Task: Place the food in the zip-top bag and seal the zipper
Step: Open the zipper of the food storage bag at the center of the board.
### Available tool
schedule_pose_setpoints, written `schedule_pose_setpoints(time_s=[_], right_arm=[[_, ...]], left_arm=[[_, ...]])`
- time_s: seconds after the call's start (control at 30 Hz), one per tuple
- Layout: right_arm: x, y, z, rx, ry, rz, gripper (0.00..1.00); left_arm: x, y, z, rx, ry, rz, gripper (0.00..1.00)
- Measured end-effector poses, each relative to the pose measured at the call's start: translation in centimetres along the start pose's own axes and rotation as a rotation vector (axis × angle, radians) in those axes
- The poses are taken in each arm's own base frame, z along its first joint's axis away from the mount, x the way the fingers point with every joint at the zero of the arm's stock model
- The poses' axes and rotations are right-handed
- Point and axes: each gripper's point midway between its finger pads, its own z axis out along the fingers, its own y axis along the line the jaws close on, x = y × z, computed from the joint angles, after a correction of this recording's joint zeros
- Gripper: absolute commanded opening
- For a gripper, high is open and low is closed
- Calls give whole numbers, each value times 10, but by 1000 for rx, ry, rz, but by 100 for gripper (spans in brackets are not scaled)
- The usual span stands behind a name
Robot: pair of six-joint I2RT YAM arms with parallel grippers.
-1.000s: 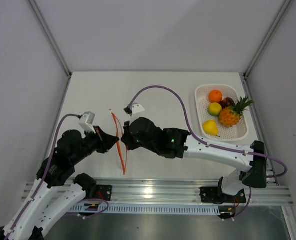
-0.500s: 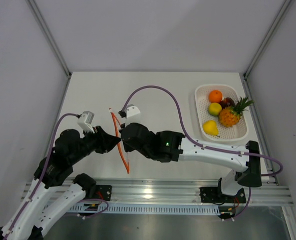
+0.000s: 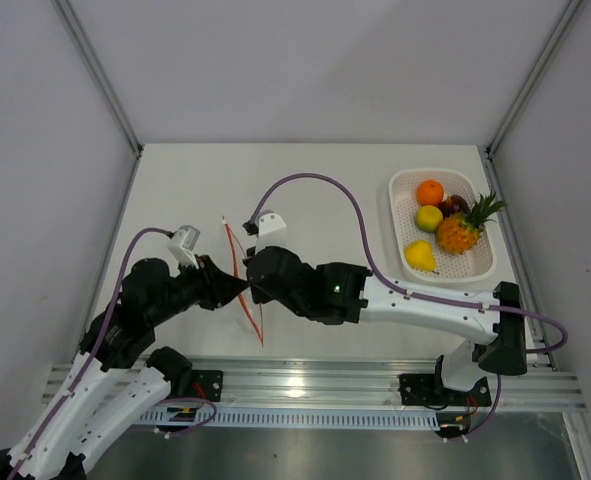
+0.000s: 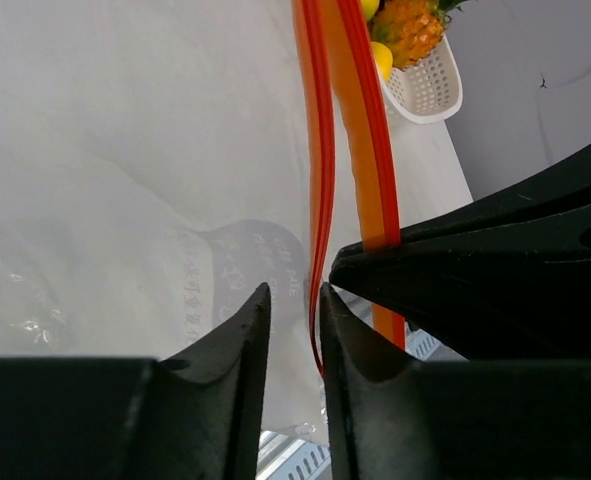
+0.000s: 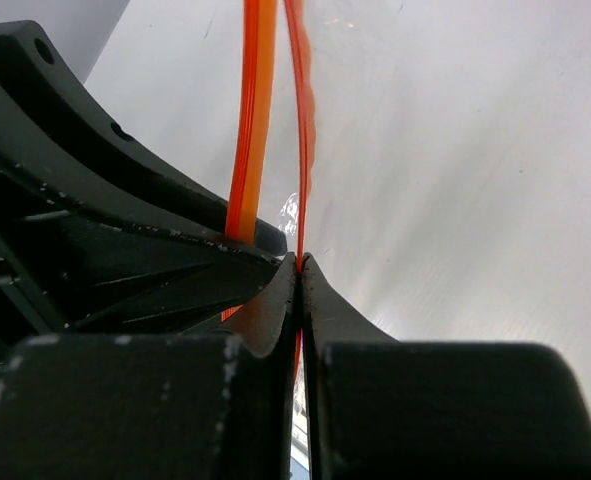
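Starting at the right claw: clamped tight on one red-orange lip of the zipper, zero gap. Over at the left claw: parted a crack, with the other lip running through the gap and hugging one finger, so not really pinching anything as far as can be seen.

Holding the zip-top bag by its mouth, mid-counter between the two arms, with nothing visible inside. Hard to tell how much of the film rests on the counter.

Guessing super light and floppy here, crinkly and slippery, so best grabbed by the stiffer zipper strip, never by the film. Worth taking each lip separately and easing them apart.

Spotted the food off to the right in the white basket, well apart from the bag. Plenty of open counter in between for a reach. Tighter out there though, with the basket close to the side wall. Also cramped at the mouth, what with both claws nearly touching.
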Motion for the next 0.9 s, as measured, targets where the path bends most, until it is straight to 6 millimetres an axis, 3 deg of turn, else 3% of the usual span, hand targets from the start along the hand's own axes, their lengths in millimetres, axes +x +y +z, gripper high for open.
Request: schedule_pose_setpoints(time_s=[0.07,0.2,0.37,0.5,0.73,0.9], right_arm=[[0,0,-1,-3,0,8,0],[-1,1,-3,-14,-4,18,0],[-2,-3,-3,0,-11,22,0],[4,-32,-1,109,3,21,0],[40,-119,15,321,86,28,0],[56,-133,22,291,113,87,0]], left_arm=[[0,-1,2,6,4,-7,20],[-1,-3,6,15,7,-13,1],[-1,5,7,-33,12,-16,1],[-13,10,-7,-113,-14,4,1],[-41,-7,-35,-113,-98,61,0],[-28,4,-25,-149,-21,64,1]])
